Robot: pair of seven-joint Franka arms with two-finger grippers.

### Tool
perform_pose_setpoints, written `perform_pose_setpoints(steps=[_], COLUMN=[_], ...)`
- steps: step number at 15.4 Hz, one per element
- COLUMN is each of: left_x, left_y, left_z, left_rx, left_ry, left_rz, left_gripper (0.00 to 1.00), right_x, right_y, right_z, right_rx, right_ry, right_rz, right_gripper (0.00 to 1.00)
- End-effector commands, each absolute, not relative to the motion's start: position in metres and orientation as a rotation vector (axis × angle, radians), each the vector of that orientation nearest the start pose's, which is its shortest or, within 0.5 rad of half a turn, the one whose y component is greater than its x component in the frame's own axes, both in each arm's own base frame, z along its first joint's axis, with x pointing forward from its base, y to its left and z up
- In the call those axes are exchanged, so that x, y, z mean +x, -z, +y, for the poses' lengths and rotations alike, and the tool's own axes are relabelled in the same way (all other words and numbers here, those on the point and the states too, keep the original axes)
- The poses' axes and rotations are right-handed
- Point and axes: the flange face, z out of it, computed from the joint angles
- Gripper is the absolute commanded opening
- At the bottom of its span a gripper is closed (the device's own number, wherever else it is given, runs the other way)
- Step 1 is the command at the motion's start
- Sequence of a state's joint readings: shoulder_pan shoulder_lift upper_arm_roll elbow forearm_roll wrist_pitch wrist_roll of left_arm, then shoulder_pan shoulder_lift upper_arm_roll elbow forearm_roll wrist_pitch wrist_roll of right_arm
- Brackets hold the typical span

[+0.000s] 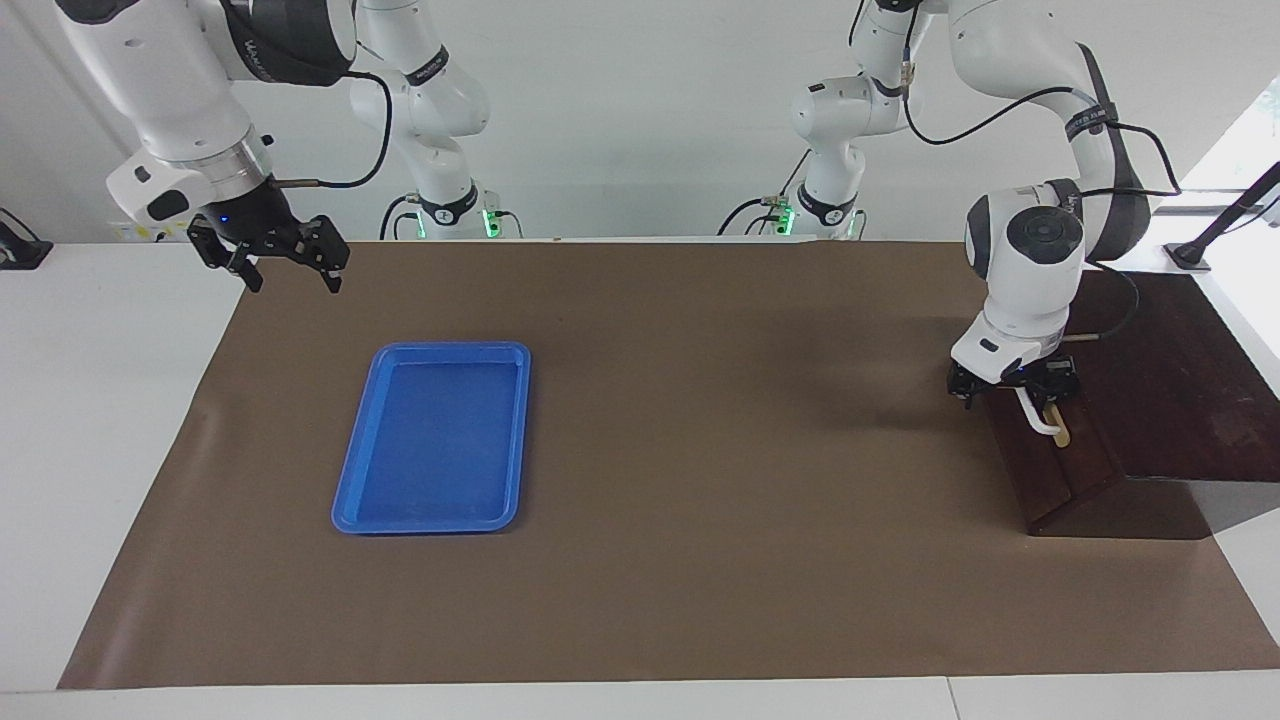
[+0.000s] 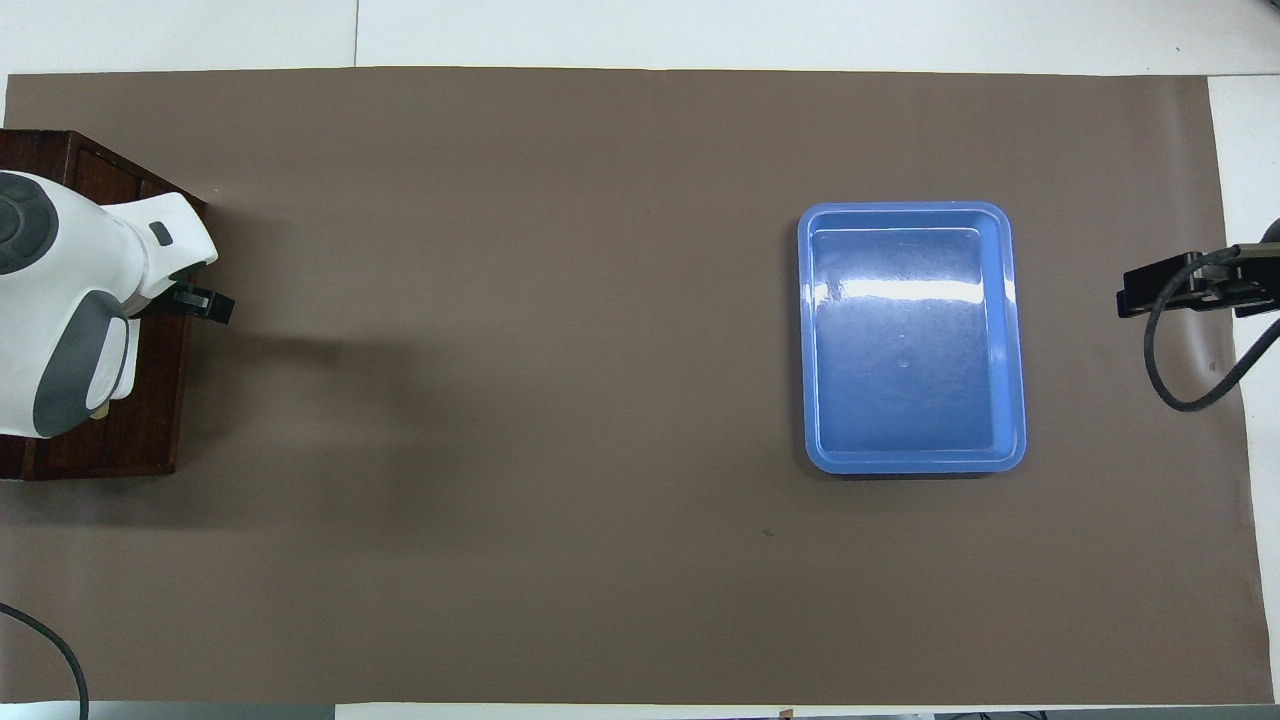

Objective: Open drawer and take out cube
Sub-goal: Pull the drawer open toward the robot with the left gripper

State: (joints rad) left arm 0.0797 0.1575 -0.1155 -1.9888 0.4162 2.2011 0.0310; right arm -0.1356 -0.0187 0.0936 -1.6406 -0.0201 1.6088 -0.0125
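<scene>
The left arm's white wrist sits right over the drawer [image 2: 150,420] in the overhead view, so most of its front and the white handle [image 1: 1038,418] are covered there; the left gripper [image 1: 1012,388] only pokes out as a dark tip, too small to read the fingers; the wooden box [image 2: 60,160] is cut off by the frame edge. No way to see inside the closed drawer; the right gripper [image 2: 1165,288] is half out of frame overhead too.
</scene>
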Motion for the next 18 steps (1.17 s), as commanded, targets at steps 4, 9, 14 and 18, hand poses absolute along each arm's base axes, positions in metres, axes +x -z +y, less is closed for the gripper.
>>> perform_pose_setpoints(steps=[4, 9, 14, 18], left_x=[0.589, 0.571, 0.565, 0.597], left_y=[-0.393, -0.408, -0.409, -0.482], left_z=[-0.085, -0.168, -0.182, -0.160], left_rx=[-2.811, -2.921, -2.923, -2.971], left_ry=[0.179, 0.112, 0.093, -0.045], left_rz=[0.289, 0.210, 0.132, -0.082], left_gripper=[1.00, 1.00, 1.00, 1.00], right_x=[0.542, 0.542, 0.542, 0.542], right_y=[-0.603, -0.603, -0.603, -0.602], right_z=[-0.033, -0.036, -0.036, -0.034], right_rx=[-3.142, -3.142, -3.142, -3.140], right_ry=[-0.063, -0.063, -0.063, -0.065], right_rz=[-0.022, -0.009, -0.014, -0.024], right_gripper=[1.00, 1.00, 1.00, 1.00])
